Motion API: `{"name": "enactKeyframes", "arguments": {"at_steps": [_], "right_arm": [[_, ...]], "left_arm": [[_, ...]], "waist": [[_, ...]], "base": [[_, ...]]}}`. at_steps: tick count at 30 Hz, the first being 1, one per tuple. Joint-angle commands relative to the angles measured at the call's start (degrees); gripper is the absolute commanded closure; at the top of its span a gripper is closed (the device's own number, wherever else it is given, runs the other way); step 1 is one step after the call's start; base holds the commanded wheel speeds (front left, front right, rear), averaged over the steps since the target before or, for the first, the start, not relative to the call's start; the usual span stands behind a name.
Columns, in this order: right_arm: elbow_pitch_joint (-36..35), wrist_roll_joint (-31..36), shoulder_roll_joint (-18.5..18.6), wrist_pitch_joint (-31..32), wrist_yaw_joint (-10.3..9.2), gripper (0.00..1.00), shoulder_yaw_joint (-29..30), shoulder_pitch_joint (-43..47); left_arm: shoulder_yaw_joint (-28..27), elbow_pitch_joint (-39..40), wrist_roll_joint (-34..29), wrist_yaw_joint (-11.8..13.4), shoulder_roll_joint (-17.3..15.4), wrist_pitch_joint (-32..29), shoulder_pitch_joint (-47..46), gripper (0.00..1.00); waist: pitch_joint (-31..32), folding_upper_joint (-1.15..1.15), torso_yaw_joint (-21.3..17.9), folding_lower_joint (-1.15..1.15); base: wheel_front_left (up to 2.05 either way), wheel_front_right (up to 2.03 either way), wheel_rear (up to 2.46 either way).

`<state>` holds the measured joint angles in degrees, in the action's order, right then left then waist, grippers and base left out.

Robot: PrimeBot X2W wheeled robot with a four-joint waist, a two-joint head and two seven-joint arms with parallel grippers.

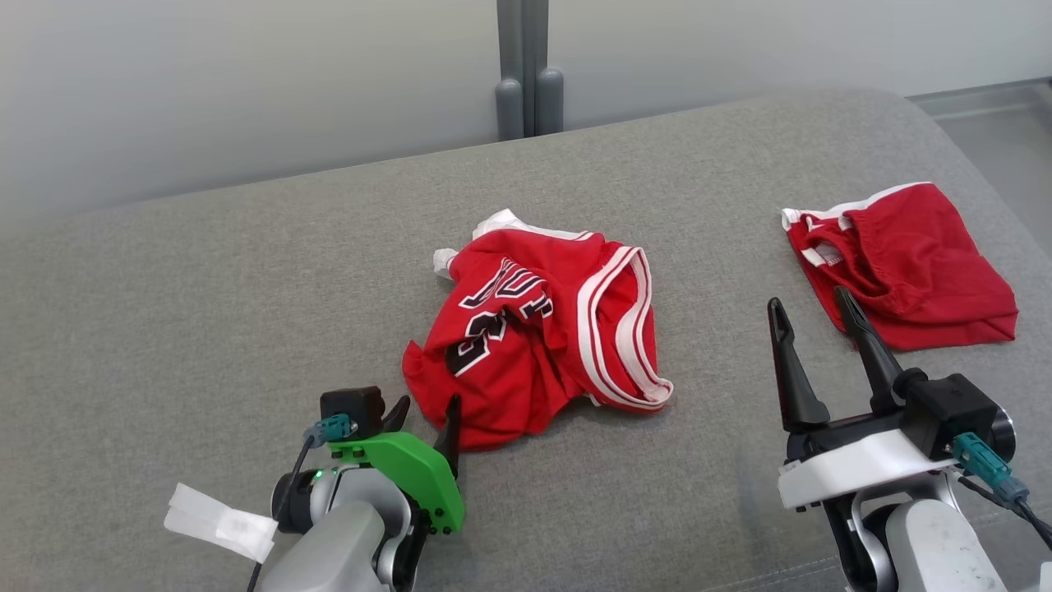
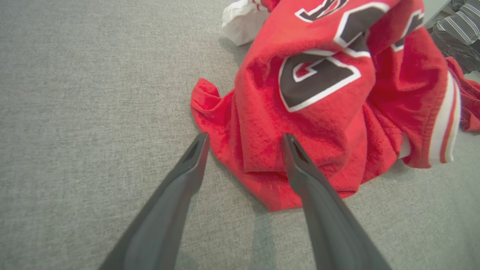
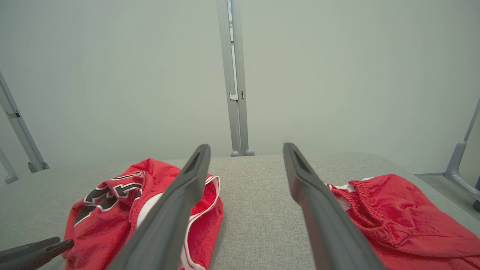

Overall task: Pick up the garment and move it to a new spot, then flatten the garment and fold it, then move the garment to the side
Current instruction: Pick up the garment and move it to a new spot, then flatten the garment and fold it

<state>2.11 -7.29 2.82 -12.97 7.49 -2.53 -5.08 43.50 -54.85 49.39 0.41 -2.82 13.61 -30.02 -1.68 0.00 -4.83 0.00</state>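
Note:
The garment [image 1: 534,329] is a red jersey with white trim and black lettering, lying crumpled in the middle of the grey cushioned surface [image 1: 205,312]. My left gripper [image 1: 427,407] is open at its near-left edge, fingers pointing forward toward the cloth. In the left wrist view the left gripper [image 2: 244,138] straddles a fold of the garment [image 2: 337,105], one fingertip over grey fabric, the other over red cloth; nothing is pinched. My right gripper [image 1: 808,300] hangs open and empty above the surface, to the right of the garment. The right gripper [image 3: 246,147] points at the far wall, with the garment [image 3: 112,202] lower left.
Red shorts [image 1: 904,263] with a white-trimmed waistband lie at the right, just beyond my right fingers, also in the right wrist view as red shorts [image 3: 393,210]. A grey post [image 1: 530,74] stands behind the surface. The surface's rounded corner drops to the floor [image 1: 1003,123] at right.

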Motion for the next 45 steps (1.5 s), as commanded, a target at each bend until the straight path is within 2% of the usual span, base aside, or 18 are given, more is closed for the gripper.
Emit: {"name": "enactKeyframes", "arguments": {"at_steps": [1, 5, 7, 8, 13, 21, 28, 34, 39, 40, 41, 42, 43, 45], "right_arm": [[-0.3, 0.3, 0.2, 0.2, 0.01, 0.0, 0.1, -0.4], [-0.7, 0.7, 0.1, 0.4, 0.01, 0.0, 0.6, -0.6], [-0.8, 0.8, 0.1, 0.4, 0.01, 0.0, 0.7, -0.7], [-0.8, 0.7, 0.1, 0.4, 0.01, 0.0, 0.8, -0.7], [-0.8, 0.5, 0.1, 0.0, 0.01, 0.0, 1.4, -0.6], [-0.3, -0.1, 0.1, -0.4, 0.01, 0.0, 2.1, 0.0], [0.2, -0.4, 0.2, -0.7, 0.01, 0.0, 1.8, 0.3], [0.4, -0.8, 0.1, -0.9, 0.01, 0.0, 1.5, -0.4], [0.8, -0.6, 0.2, -0.9, 0.01, 0.0, 1.3, -1.3], [0.9, -0.6, 0.2, -1.0, 0.01, 0.0, 1.2, -1.4], [0.9, -0.6, 0.2, -1.0, 0.01, 0.0, 1.2, -1.4], [1.2, -0.7, 0.2, -1.0, 0.01, 0.0, 1.0, -1.6], [1.4, -0.8, 0.2, -0.9, 0.01, 0.0, 0.8, -1.7], [1.8, -0.8, 0.1, -1.0, 0.01, 0.0, 0.5, -1.9]], "left_arm": [[-0.2, -0.4, 1.0, -0.3, -0.1, 0.0, -0.2, 0.0], [0.5, -1.4, 3.9, -1.3, -0.1, 0.5, -1.3, 0.0], [0.8, -1.5, 4.9, -1.6, -0.2, 0.8, -1.7, 0.71], [0.8, -1.4, 5.3, -1.7, -0.2, 1.1, -1.9, 1.0], [-0.8, 0.7, 4.4, -1.3, -0.2, 1.7, -3.7, 1.0], [-11.2, 13.4, -8.2, 1.4, -1.0, 1.6, -1.9, 1.0], [-16.4, 20.6, -17.4, 6.1, -3.9, 1.6, -0.4, 1.0], [-19.0, 17.6, -19.9, 10.9, -8.1, 1.6, -1.1, 1.0], [-20.4, 12.3, -19.0, 9.7, -10.1, 1.5, -4.0, 1.0], [-20.6, 11.2, -18.7, 9.3, -10.3, 1.5, -4.6, 0.85], [-20.6, 11.2, -18.7, 9.3, -10.3, 1.5, -4.6, 0.85], [-20.7, 10.1, -18.5, 8.6, -10.3, 1.5, -5.0, 0.09], [-20.8, 9.0, -18.1, 8.0, -10.1, 1.5, -5.4, 0.0], [-20.9, 7.3, -17.9, 7.0, -10.2, 1.5, -6.3, 0.0]], "waist": [[-1.5, 0.0, -1.7, 0.0], [-2.5, 0.0, -3.0, 0.0], [-2.7, 0.0, -3.1, 0.0], [-2.8, 0.0, -3.1, 0.0], [-2.6, 0.0, -2.1, 0.0], [-1.6, 0.0, 0.8, 0.0], [-1.0, 0.0, 1.7, 0.0], [-2.2, 0.0, 0.7, 0.0], [-3.5, 0.0, -0.4, 0.0], [-3.7, 0.0, -0.6, 0.0], [-3.7, 0.0, -0.6, 0.0], [-3.8, 0.0, -0.7, 0.0], [-3.9, 0.0, -0.8, 0.0], [-4.0, 0.0, -0.8, 0.0]], "base": [[0.0, 0.0, 0.0], [0.0, 0.0, 0.0], [0.0, 0.0, 0.0], [0.0, 0.0, 0.0], [0.0, 0.0, 0.0], [0.0, 0.0, 0.0], [0.0, 0.0, 0.0], [0.0, 0.0, 0.0], [0.0, 0.0, 0.0], [0.0, 0.0, 0.0], [0.0, 0.0, 0.0], [0.0, 0.0, 0.0], [0.0, 0.0, 0.0], [0.0, 0.0, 0.0]]}}
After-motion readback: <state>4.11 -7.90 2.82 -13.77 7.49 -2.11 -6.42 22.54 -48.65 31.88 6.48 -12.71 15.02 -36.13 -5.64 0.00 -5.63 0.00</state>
